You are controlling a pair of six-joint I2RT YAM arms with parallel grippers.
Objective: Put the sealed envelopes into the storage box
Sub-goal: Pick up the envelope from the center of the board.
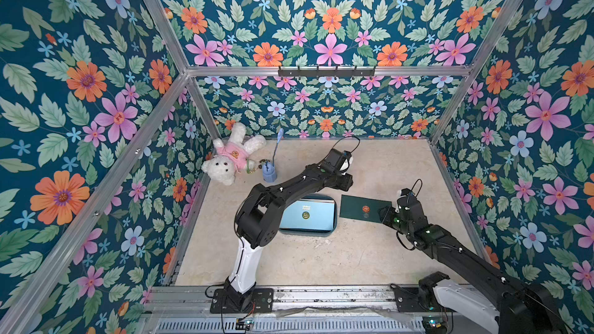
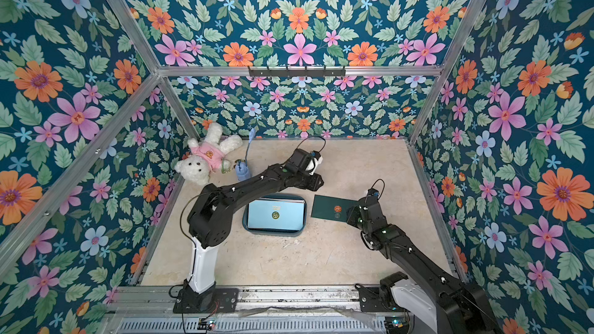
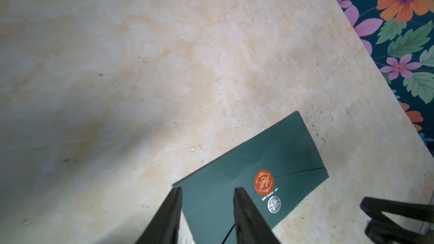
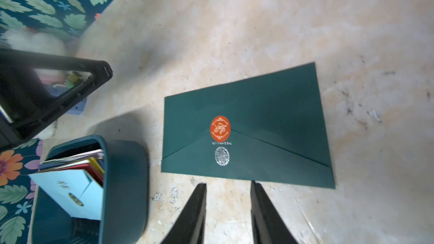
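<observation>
A dark green sealed envelope (image 1: 360, 207) (image 2: 331, 207) with an orange seal lies flat on the table, just right of the storage box (image 1: 305, 233) (image 2: 273, 233). The teal box (image 4: 124, 184) holds several envelopes, a light-blue one (image 1: 305, 215) (image 4: 68, 191) on top. My left gripper (image 1: 347, 184) (image 3: 207, 190) hovers above the green envelope's (image 3: 270, 160) far left corner, jaws apart, nothing between them. Beside that envelope's (image 4: 246, 125) right edge, my right gripper (image 1: 383, 212) (image 4: 229, 184) stands open, its tips just short of the paper.
A white teddy bear (image 1: 231, 155) in a pink shirt lies at the back left, next to a small light-blue cup (image 1: 269, 173). Floral walls close in the table on three sides. A metal rail (image 1: 321, 297) carries both arm bases at the front.
</observation>
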